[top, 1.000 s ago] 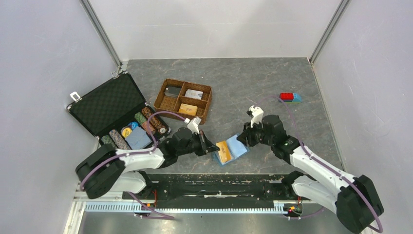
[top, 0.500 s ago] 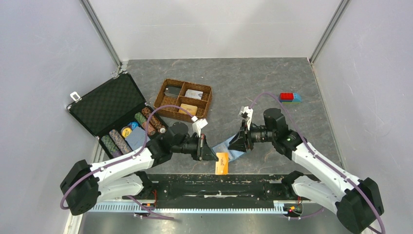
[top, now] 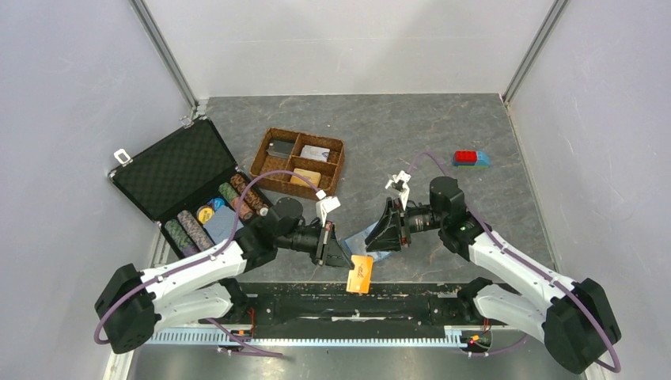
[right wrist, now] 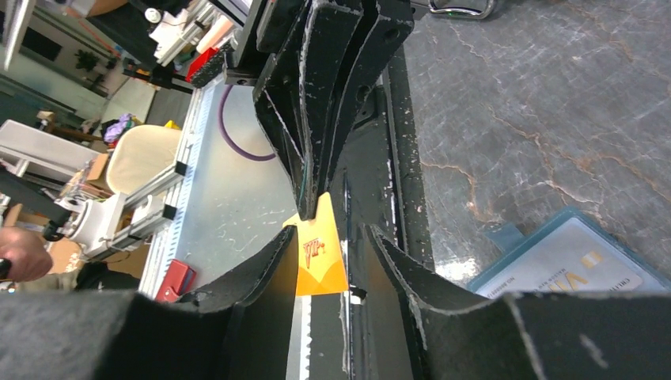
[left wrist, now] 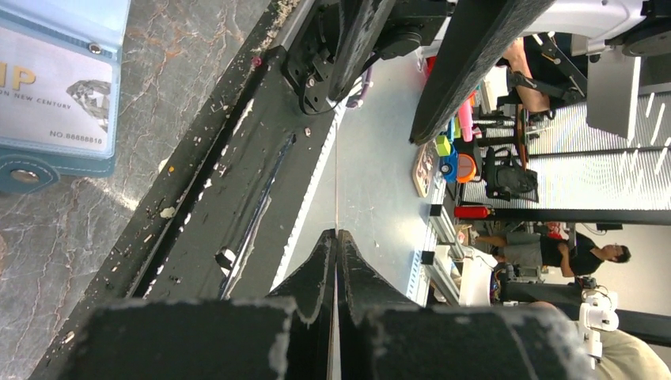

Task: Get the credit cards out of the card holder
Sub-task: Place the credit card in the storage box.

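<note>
**Item 1: orange credit card** [top: 361, 273]
- Place: pinched at one edge in my left claw [top: 346, 260], hanging just past the tips over the black base rail [top: 348, 305], clear of the holder.
- Left claw state: fingers pressed together on the card, which shows only as a hairline edge from that wrist.
- Handling (judged): light, thin, stiff, slick plastic. It is best gripped flat across an edge. A shallow bite may let it swivel or slip.
- Writing: "VIP" in red on the face turned towards my right claw.

**Item 2: card holder** [top: 366, 237]
- Place: lying open on the marbled table, directly under my right claw [top: 378, 236] and off to one side of my left claw.
- Right claw state: fingers spread apart, gripping nothing.
- Handling (judged): soft, floppy and light. It will likely slide unless pinned at its cover edge.
- Fitting: round snap stud [left wrist: 24, 176] on the teal tab.

**Item 3: second card** [left wrist: 47, 95], pale, seated in a clear sleeve of the holder
- Writing: a gold "P", "…N NEW CENTURY", "NO.88888816", and a diamond picture.
- Handling (judged): take hold at the exposed sleeve-mouth edge.
</note>
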Robot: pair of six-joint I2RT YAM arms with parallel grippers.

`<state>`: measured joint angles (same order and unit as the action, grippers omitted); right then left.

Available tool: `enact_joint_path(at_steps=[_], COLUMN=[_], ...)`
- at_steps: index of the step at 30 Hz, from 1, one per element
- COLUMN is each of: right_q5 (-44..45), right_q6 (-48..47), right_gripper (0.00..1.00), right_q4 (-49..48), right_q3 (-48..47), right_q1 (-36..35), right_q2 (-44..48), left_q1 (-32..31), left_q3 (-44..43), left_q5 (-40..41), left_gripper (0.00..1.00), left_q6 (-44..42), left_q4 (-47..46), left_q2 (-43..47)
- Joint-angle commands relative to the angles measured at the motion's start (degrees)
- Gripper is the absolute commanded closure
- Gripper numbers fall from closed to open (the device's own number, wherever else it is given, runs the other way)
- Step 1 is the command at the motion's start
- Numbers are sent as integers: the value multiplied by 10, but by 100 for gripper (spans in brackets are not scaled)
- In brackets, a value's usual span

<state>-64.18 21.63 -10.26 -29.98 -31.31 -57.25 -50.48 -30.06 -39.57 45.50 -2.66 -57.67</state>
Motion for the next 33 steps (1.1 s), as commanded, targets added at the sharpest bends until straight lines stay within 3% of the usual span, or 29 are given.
enact_joint_path(at_steps=[1, 4, 8, 13, 21, 33], right_q5=[-27, -28, -23, -8, 5, 25], right_q6=[46, 42, 22, -21, -45, -22], right_gripper=[63, 67, 65, 74, 67, 68], right_q4=[-69, -67, -38, 24, 56, 34], right_q3=[6, 6, -2, -18, -28, -51], right_q1=[-13, -24, -48, -53, -53, -46], right_q2=[-17, -25, -34, -42, -57, -74], left_q1=[2, 2, 2, 2, 2, 2], left_q3=[-8, -12, -21, -20, -18, -12], left_q5=[-34, -43, -52, -52, -66, -66], left_gripper=[98, 98, 98, 98, 98, 98], left_q6=[-19, -24, -30, -35, -42, -45], left_q4=[-53, -58, -64, -71, -72, -70], left_q2=[-3, -13, -32, -39, -40, -39])
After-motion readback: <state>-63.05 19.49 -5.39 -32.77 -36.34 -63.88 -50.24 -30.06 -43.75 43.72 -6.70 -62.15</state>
